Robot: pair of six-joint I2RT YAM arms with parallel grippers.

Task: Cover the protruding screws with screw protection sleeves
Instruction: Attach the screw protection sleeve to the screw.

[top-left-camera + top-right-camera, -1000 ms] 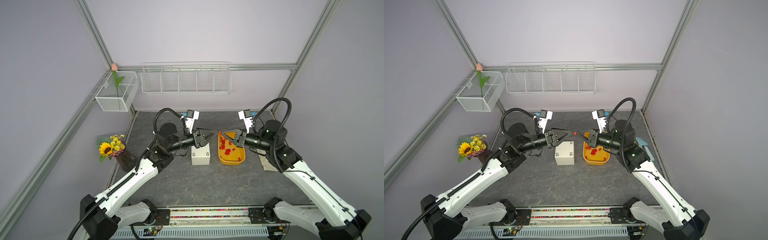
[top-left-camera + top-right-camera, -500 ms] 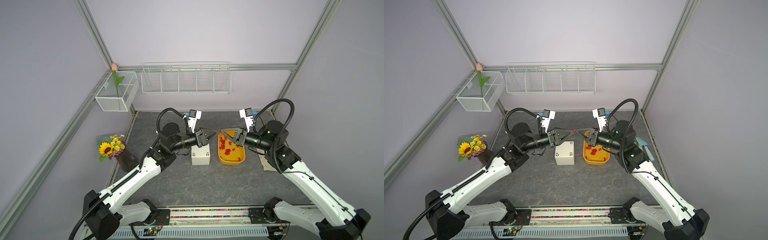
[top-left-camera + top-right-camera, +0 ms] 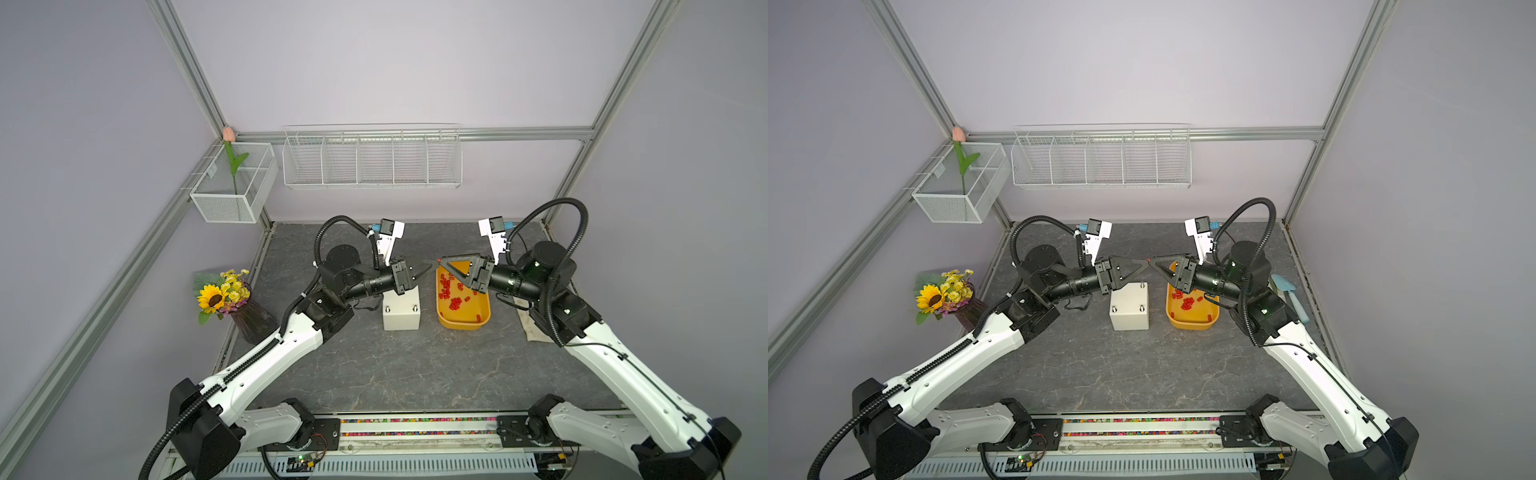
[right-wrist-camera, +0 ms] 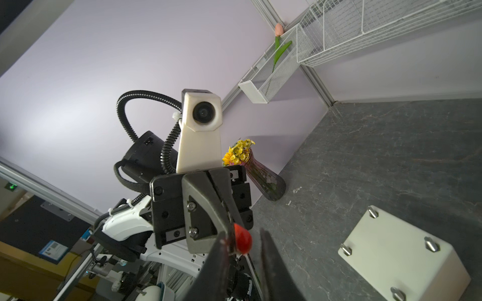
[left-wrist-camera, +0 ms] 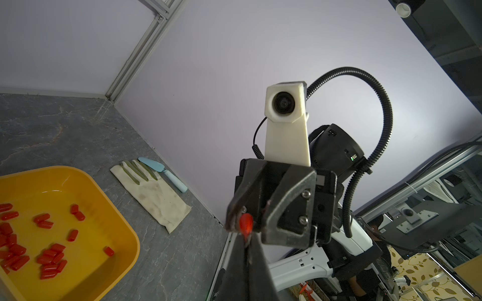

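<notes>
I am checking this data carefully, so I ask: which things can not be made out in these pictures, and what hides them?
1) Fourth screw of the box: top view, hidden behind the left pincer.
2) Held sleeve: both top views, only a red speck, too small to tell its open end.
3) Tray: left wrist view, cut off by the picture's edge, so its sleeves cannot be counted.
</notes>
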